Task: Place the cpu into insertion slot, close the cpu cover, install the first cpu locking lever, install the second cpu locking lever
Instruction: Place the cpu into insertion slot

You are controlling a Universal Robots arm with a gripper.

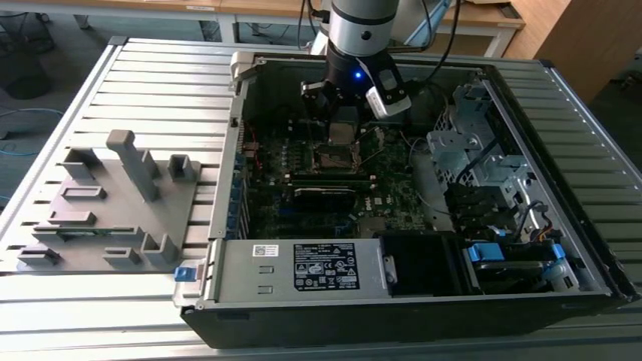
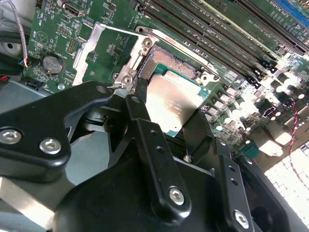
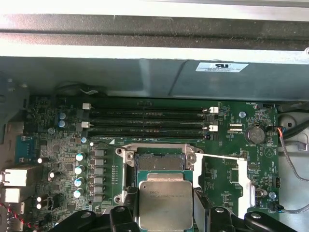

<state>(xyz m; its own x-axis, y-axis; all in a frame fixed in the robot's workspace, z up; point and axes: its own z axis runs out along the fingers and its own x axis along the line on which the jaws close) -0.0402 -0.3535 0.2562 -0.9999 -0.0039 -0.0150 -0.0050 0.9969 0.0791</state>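
One chip in play here: the cpu (image 3: 163,203) is pinched by two opposite edges in the gripper (image 3: 163,216), with the claw's fingers (image 2: 136,108) pressed onto its sides and the silvery face showing. Grabbing it by the edges makes sense to me, since that keeps the underside clear for the socket.

It hangs partly over the insertion slot (image 3: 159,163), and I'd say it's not seated, because in both wrist views a good chunk of the dark socket centre is bare. The cpu cover (image 3: 245,181) is swung out flat next to the socket. A thin wire lever (image 3: 219,157) is off its catch too, which is why the socket is open to take the chip.

In the exterior view the arm is at the upper middle, reaching down into the open computer case (image 1: 401,323). A grey plastic fixture (image 1: 110,203) rests on the slatted table (image 1: 150,75) at the exterior view's left.

Labels: there's a white sticker (image 3: 221,66) on the chassis wall and a bigger black-and-white label (image 1: 326,267) on the power supply box, lower middle of the exterior view. Not quoting any print off them.
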